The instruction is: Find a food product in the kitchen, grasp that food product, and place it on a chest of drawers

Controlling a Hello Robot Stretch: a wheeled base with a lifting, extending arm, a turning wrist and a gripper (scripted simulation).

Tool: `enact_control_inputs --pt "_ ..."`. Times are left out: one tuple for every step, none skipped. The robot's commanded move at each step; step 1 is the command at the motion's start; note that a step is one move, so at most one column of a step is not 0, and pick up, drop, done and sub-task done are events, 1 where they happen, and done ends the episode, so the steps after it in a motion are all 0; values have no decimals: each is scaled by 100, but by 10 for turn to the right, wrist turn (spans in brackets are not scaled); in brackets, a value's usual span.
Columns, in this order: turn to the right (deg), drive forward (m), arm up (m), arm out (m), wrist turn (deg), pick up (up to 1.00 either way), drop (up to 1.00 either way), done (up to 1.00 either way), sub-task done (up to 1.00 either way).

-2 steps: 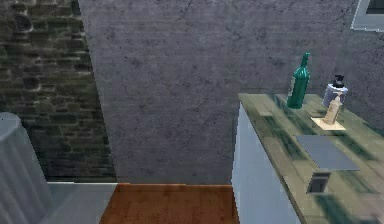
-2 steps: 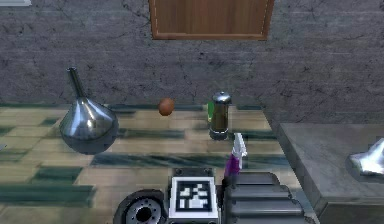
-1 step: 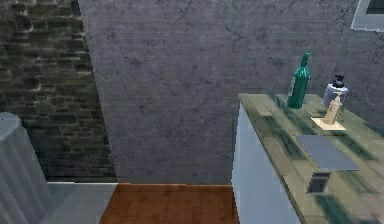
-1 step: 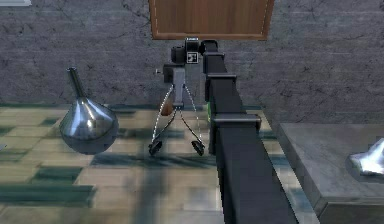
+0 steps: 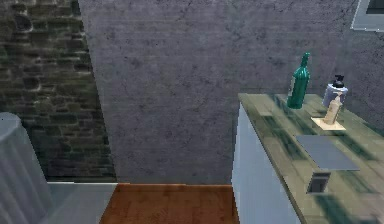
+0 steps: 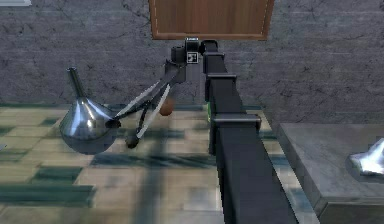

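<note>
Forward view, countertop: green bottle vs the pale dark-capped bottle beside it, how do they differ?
Colour: the green bottle is dark green, the pale bottle whitish with a dark cap. Height: the green bottle stands taller than the pale bottle. Both stand upright on the countertop.

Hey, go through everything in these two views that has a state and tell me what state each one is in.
Green bottle: upright on the countertop.
Small pale bottle: upright on a tan pad.
Metal funnel: upside down, spout pointing up.
Arm: stretched out over the countertop.
Gripper: slants down toward the funnel; cannot tell whether it holds anything.
Small brown rounded thing: close by the gripper; held or not, cannot tell.
</note>
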Motion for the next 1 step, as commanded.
enact_control_inputs --pt "0 0 0 0 450 0 0 0 0"
